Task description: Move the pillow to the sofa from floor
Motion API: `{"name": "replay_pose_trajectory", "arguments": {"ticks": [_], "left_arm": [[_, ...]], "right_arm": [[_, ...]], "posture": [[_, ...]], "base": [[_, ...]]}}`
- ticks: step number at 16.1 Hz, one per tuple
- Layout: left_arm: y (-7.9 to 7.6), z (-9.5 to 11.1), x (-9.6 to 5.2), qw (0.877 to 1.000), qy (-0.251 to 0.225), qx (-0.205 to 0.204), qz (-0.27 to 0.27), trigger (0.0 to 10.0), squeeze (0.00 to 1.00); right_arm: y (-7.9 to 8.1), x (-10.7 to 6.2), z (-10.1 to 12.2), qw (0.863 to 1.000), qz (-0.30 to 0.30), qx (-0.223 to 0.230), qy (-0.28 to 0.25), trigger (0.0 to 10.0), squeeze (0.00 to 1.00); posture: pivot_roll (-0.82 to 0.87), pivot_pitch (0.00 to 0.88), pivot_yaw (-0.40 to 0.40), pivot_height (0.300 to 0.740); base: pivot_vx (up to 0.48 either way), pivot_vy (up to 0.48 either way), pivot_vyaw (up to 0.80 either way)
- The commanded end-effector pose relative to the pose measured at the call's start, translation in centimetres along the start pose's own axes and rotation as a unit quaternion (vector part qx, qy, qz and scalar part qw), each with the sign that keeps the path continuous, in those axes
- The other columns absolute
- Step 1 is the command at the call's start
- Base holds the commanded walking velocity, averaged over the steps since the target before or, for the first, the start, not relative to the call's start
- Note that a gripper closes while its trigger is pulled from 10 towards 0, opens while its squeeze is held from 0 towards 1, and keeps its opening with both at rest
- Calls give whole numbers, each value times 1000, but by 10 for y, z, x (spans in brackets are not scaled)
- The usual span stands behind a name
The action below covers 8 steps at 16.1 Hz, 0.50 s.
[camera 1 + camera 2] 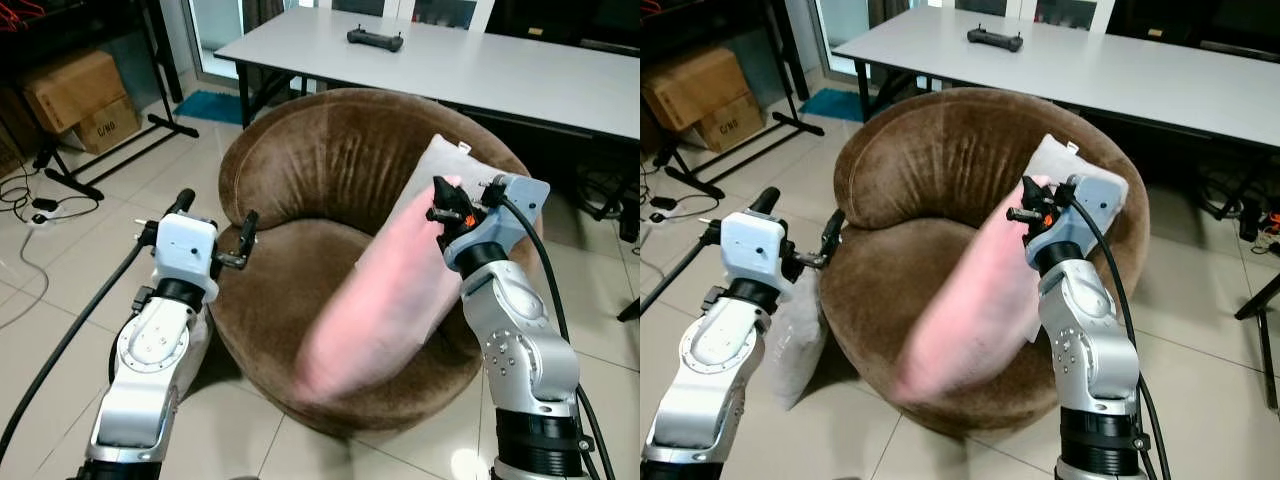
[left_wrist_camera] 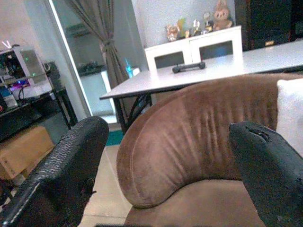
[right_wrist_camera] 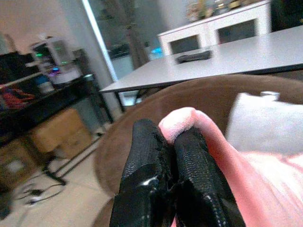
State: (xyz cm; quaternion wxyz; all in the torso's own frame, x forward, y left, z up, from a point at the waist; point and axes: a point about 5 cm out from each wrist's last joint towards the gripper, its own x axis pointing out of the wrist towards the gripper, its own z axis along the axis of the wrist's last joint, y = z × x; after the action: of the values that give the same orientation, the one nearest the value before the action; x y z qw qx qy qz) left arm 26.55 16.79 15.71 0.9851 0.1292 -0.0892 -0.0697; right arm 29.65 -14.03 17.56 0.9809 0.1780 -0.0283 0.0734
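Even indoor daylight, soft glare on the floor tiles (image 1: 470, 460), pink pillow (image 1: 385, 310) motion-blurred at its lower end, right wrist view soft and hazy, fingers (image 3: 189, 189) out of focus

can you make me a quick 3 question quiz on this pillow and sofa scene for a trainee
1. True or false: the left gripper is holding the pink pillow.
2. Which gripper pinches the pillow's corner? A) left B) right C) both
3. Fill in: the black controller lies on the white ____.

Key:
1. False. The left gripper is open and holds nothing, beside the brown sofa.
2. B. The right gripper is shut on the pillow's pink corner, with the pillow over the sofa seat.
3. Table.
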Motion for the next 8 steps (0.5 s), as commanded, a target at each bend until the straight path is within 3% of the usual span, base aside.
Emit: {"name": "replay_pose_trajectory", "arguments": {"ticks": [1, 2, 4, 8], "left_arm": [[3, 2, -1, 1000, -2, -1, -2, 10000, 0], [2, 3, -1, 1000, -3, -1, -5, 10000, 0], [0, 3, -1, 1000, -4, -3, -14, 10000, 0], [1, 3, 1, 1000, -4, -2, -13, 10000, 0]], "right_arm": [[6, -2, 14, 999, 36, 4, -30, 10000, 0], [7, -3, 15, 998, 57, 6, -29, 10000, 0], [11, -6, 19, 994, 111, 13, -22, 10000, 0], [15, -5, 18, 992, 124, 0, -19, 10000, 0]], "posture": [[88, 0, -13, 740], [87, 0, -11, 740], [82, 0, -5, 740], [84, 0, -5, 740]], "base": [[296, 0, -800], [296, 0, -800], [296, 0, 0], [292, 0, 0]]}}
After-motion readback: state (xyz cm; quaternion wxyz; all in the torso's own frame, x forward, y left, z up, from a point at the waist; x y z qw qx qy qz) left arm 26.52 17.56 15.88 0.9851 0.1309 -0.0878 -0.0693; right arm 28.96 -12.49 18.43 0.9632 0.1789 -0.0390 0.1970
